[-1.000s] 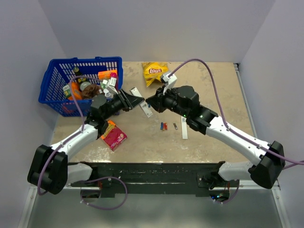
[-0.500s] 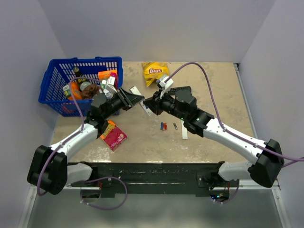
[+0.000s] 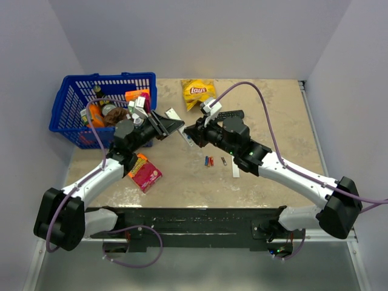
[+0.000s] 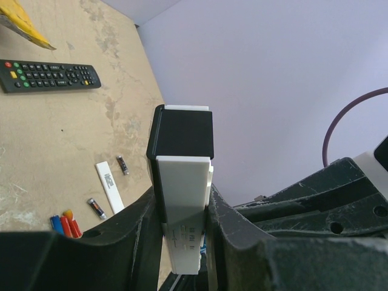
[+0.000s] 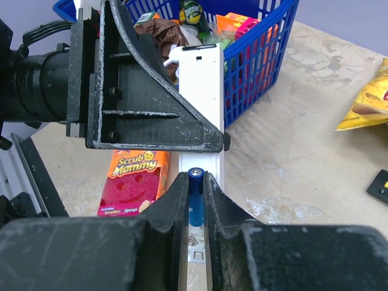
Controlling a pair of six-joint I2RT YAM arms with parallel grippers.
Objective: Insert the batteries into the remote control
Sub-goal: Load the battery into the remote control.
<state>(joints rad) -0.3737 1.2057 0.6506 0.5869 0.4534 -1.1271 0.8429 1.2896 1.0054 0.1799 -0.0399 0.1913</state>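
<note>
A battery (image 5: 195, 197) at the remote (image 4: 182, 188)!
The left fingers (image 4: 140, 239) clamp the white remote; the right fingers (image 5: 174, 203) pinch the blue battery, just beside the remote.

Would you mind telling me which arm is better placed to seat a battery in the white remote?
Right: the right gripper pinches a blue battery close to the white remote, while the left gripper is occupied clamping that remote.
</note>
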